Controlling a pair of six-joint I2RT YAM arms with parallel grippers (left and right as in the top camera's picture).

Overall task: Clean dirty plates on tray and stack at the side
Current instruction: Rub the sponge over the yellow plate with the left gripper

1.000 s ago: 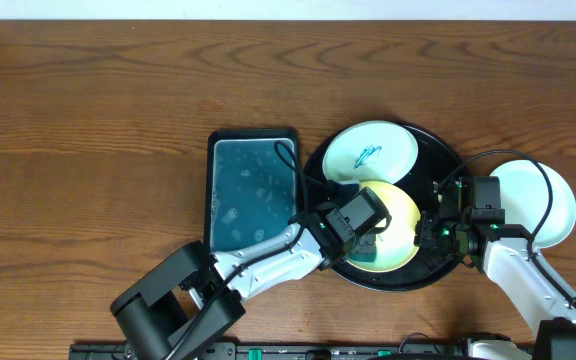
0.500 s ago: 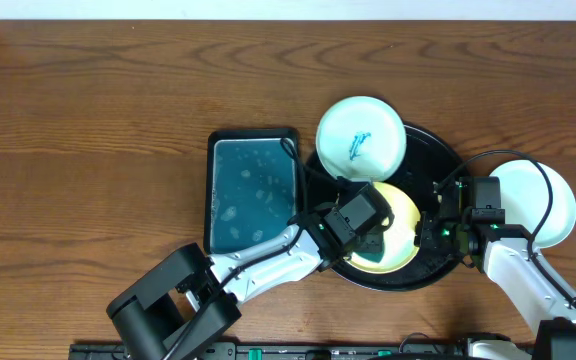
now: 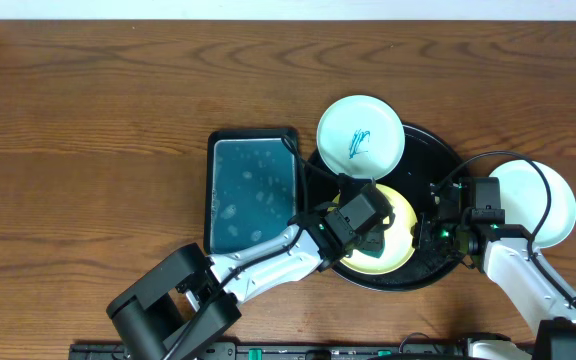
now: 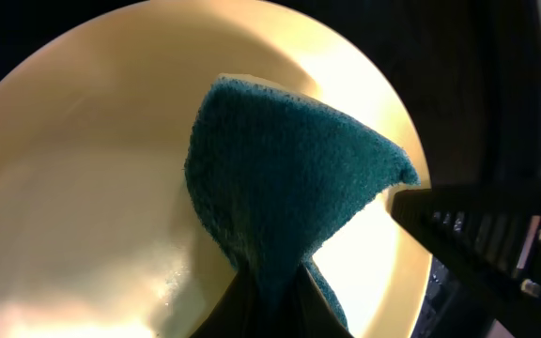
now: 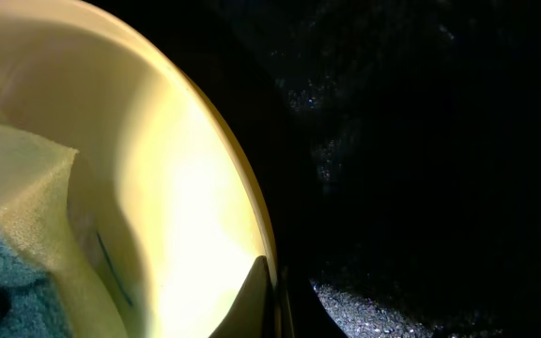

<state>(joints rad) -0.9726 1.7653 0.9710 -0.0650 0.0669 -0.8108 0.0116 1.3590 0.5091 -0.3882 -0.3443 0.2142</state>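
Observation:
The yellow plate (image 3: pixel 396 232) lies in the front of the round black tray (image 3: pixel 438 150). My left gripper (image 3: pixel 370 240) is shut on a teal-and-yellow sponge (image 4: pixel 280 188) and presses it on the yellow plate's face (image 4: pixel 92 188). My right gripper (image 3: pixel 426 232) is shut on the yellow plate's right rim (image 5: pixel 252 225); a thin teal line (image 5: pixel 111 268) shows on the plate near the sponge (image 5: pixel 17 225). A pale mint plate with a teal scribble (image 3: pixel 360 135) rests over the tray's back left rim. A second pale plate (image 3: pixel 543 200), unmarked, lies on the table right of the tray.
A rectangular teal tray (image 3: pixel 252 190) with wet spots lies left of the black tray. The black tray floor (image 5: pixel 421 141) beside the yellow plate is wet and speckled. Cables loop over the right arm.
The scribbled mint plate shifted up and left onto the tray's back rim. The left gripper with the sponge slid a little over the yellow plate. The right gripper held still.

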